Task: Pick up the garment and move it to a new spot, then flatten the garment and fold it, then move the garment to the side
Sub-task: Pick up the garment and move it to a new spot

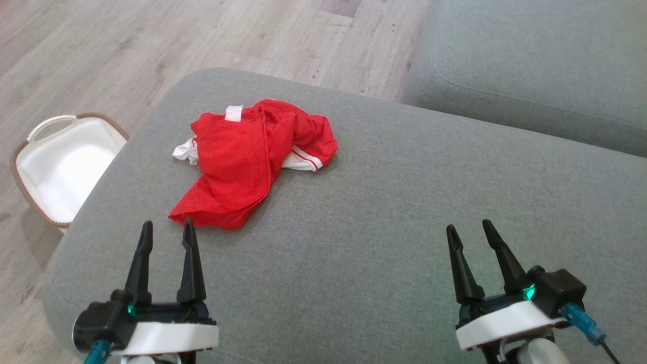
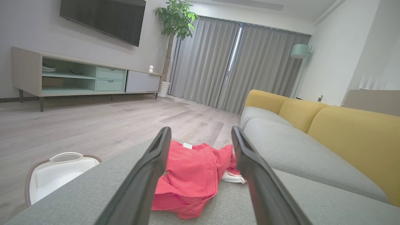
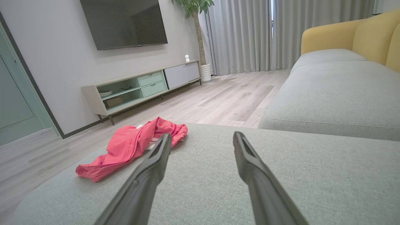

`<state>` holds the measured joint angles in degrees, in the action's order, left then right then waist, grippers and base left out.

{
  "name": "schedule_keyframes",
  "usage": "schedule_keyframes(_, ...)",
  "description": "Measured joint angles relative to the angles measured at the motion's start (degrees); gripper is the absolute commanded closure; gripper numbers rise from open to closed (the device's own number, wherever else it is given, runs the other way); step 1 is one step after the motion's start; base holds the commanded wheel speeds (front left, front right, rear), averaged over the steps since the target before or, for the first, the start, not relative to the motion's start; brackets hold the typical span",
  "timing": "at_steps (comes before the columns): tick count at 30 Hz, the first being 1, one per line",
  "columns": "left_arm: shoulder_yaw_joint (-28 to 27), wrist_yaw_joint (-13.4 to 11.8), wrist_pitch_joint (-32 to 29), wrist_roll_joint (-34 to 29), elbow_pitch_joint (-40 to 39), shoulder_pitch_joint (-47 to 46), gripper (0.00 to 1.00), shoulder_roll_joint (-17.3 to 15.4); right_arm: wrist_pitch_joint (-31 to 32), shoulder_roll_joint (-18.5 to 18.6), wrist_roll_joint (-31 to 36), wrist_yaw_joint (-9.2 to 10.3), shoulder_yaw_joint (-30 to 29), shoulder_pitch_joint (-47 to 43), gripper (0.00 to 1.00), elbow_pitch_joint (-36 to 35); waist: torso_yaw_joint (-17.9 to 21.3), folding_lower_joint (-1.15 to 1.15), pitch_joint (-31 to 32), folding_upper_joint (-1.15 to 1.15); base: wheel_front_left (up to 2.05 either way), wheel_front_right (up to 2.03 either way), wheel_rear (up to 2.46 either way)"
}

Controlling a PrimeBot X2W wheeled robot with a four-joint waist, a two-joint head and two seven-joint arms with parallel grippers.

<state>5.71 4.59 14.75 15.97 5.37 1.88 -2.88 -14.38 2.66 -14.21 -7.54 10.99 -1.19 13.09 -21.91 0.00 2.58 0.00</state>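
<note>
A crumpled red garment (image 1: 247, 156) with white trim and a white label lies on the grey ottoman cushion (image 1: 384, 212), toward its far left part. My left gripper (image 1: 167, 228) stands open just short of the garment's near corner, nothing between its fingers. In the left wrist view the garment (image 2: 192, 175) lies straight ahead between the two fingers. My right gripper (image 1: 470, 228) is open over bare cushion at the lower right, well away from the cloth. The right wrist view has the garment (image 3: 131, 143) off to the left of its fingers.
A white basket (image 1: 60, 162) with a brown rim stands on the wooden floor left of the ottoman. A grey sofa seat (image 1: 536, 60) with yellow backs (image 2: 353, 137) lies beyond a gap at the far right. A TV console (image 3: 140, 89) lines the wall.
</note>
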Motion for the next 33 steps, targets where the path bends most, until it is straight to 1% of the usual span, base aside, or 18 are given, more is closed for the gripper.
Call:
schedule_keyframes(4,-0.4,0.03,0.0,0.12,0.0,-0.01,0.0,0.01,0.01,0.0,0.0,0.0,0.34,0.01,0.0,-0.01,-0.22,0.0,-0.37,0.0,0.0,0.0,0.0)
schedule_keyframes(8,-1.63,-0.02,0.0,0.99,0.78,-0.65,0.0,0.02,0.0,0.0,0.18,0.0,-0.08,0.14,0.0,-0.08,0.46,0.0,-1.64,0.0,0.0,0.0,0.0)
schedule_keyframes(10,-2.57,0.12,0.0,0.26,1.19,-2.42,0.0,0.01,0.01,0.0,0.56,0.0,-0.51,0.56,0.0,-0.29,0.98,0.0,-2.6,0.0,0.0,0.0,0.0)
schedule_keyframes(14,-3.81,1.35,0.0,-0.92,2.68,-10.61,0.0,-0.82,0.0,0.0,2.16,0.0,-1.57,1.72,0.0,-1.59,2.16,0.01,-5.31,0.0,0.0,0.0,0.0)
schedule_keyframes(18,-3.76,2.04,-0.58,-0.91,7.2,-21.99,0.0,-5.02,0.0,0.01,3.92,0.0,-2.85,4.55,0.0,-3.59,3.44,0.02,-8.97,0.0,0.0,0.0,0.0)
schedule_keyframes(21,-3.16,2.53,-5.06,-0.54,11.71,-30.71,0.0,-8.03,0.0,0.02,5.32,0.0,-4.33,6.71,0.0,-5.27,4.49,0.02,-12.14,0.0,0.0,0.0,0.0)
schedule_keyframes(24,-1.86,2.56,-13.02,3.79,18.66,-39.42,0.0,-9.59,0.0,0.04,6.54,0.0,-5.67,8.41,0.0,-6.97,5.58,0.02,-15.57,0.0,0.0,0.0,0.0)
schedule_keyframes(25,-1.0,2.57,-14.7,4.17,20.53,-41.78,0.0,-10.26,0.0,0.04,6.95,0.0,-5.95,8.96,0.0,-7.43,5.96,0.03,-16.68,0.0,0.0,0.0,0.0)
schedule_keyframes(27,1.85,2.58,-17.46,4.95,23.83,-46.1,0.0,-12.02,0.0,0.05,7.77,0.0,-6.55,9.87,0.0,-8.6,6.75,0.02,-18.88,0.0,0.0,0.0,0.0)
schedule_keyframes(29,4.89,2.76,-19.9,7.02,27.09,-49.83,0.0,-13.44,0.0,0.05,8.26,0.0,-7.59,10.69,0.0,-9.57,7.63,0.03,-20.98,0.0,0.0,0.0,0.0)
schedule_keyframes(32,10.16,2.99,-23.52,10.28,31.44,-53.4,0.0,-14.34,-0.01,0.1,8.34,0.0,-8.94,11.24,0.0,-10.79,8.96,0.03,-23.43,0.0,0.0,0.0,0.0)
schedule_keyframes(33,10.16,2.99,-23.52,10.28,31.44,-53.4,0.0,-14.34,-0.01,0.1,8.34,0.0,-8.94,11.24,0.0,-10.79,8.96,0.03,-23.43,0.0,0.0,0.0,0.0)
